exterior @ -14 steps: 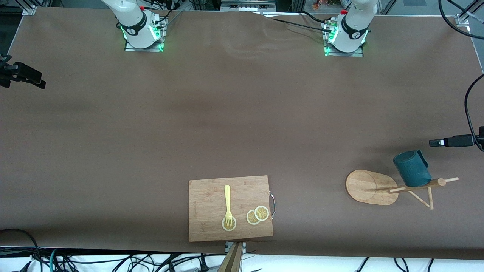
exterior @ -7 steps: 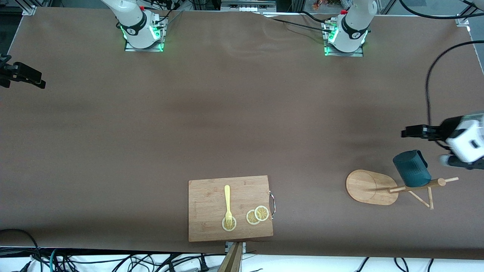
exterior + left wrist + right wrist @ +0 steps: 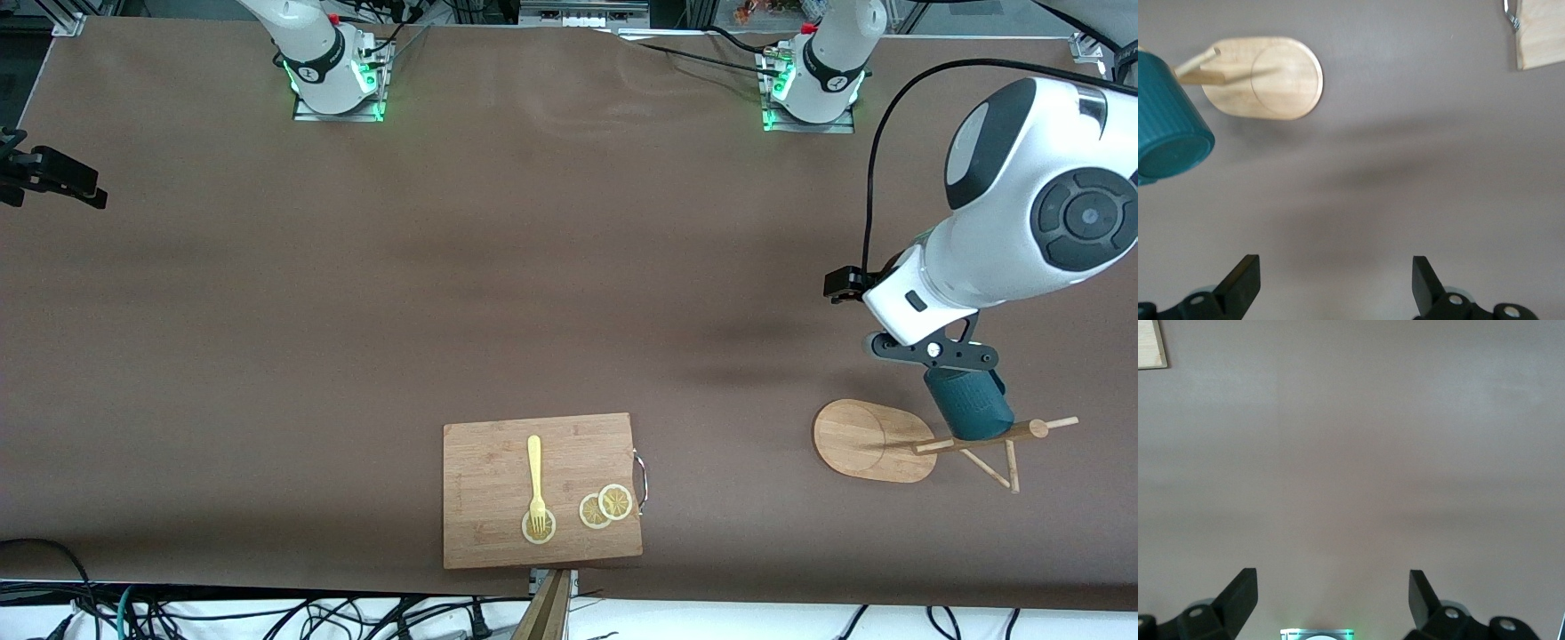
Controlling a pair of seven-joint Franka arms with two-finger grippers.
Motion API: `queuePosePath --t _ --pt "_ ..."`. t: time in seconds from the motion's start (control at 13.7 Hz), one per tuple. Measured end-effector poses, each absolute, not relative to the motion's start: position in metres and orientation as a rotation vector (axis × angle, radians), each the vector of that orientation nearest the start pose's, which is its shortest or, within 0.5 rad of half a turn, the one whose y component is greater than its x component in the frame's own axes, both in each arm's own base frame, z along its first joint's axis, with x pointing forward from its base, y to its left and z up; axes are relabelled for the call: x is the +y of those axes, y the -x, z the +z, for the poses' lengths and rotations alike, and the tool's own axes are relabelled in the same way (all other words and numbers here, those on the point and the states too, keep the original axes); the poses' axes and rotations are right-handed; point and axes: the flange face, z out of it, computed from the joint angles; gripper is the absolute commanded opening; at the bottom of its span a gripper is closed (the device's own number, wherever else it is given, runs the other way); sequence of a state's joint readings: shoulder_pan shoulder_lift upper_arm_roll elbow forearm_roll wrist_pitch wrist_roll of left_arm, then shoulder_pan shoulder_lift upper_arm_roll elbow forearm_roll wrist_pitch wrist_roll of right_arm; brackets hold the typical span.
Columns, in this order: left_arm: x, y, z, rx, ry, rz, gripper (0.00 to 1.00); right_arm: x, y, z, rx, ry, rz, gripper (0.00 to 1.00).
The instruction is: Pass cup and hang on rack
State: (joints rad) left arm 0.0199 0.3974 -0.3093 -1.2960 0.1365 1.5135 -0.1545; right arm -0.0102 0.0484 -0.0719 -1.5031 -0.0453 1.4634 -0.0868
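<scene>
Cup (image 3: 973, 406) hangs on rack (image 3: 876, 440); left gripper (image 3: 1331, 283) hovers above table (image 3: 533, 267) beside rack, jaws wide, empty; right gripper (image 3: 1331, 600) waits high, jaws wide, empty.

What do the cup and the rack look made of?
Cup: probably glazed ceramic, though plastic is possible; dark teal with fine vertical ribs and a smooth flat bottom.
Rack: wood, likely bamboo; the pale oval base shows straight grain, with a darker pole and thin dowel pegs, matte finish.
</scene>
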Motion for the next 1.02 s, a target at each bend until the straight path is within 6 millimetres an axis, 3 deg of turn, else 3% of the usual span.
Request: queuePosePath --t 0.15,0.36,0.58,0.8,1.02 --pt "-0.136 -0.632 0.524 0.189 3.093 0.097 1.0 -0.05 -0.557 0.621 -0.003 3.18 0.139 1.0" --pt "-0.104 -0.606 0.547 0.335 3.085 0.016 1.0 -0.05 -0.557 0.621 -0.003 3.18 0.137 1.0" --pt "-0.074 -0.586 0.556 0.336 3.075 0.004 1.0 -0.05 -0.557 0.621 -0.003 3.18 0.136 1.0" --pt "-0.07 -0.568 0.554 0.294 3.072 0.001 1.0 -0.05 -0.557 0.621 -0.003 3.18 0.136 1.0" --pt "-0.07 -0.564 0.555 0.281 3.072 -0.007 1.0 -0.05 -0.557 0.621 -0.003 3.18 0.136 1.0"
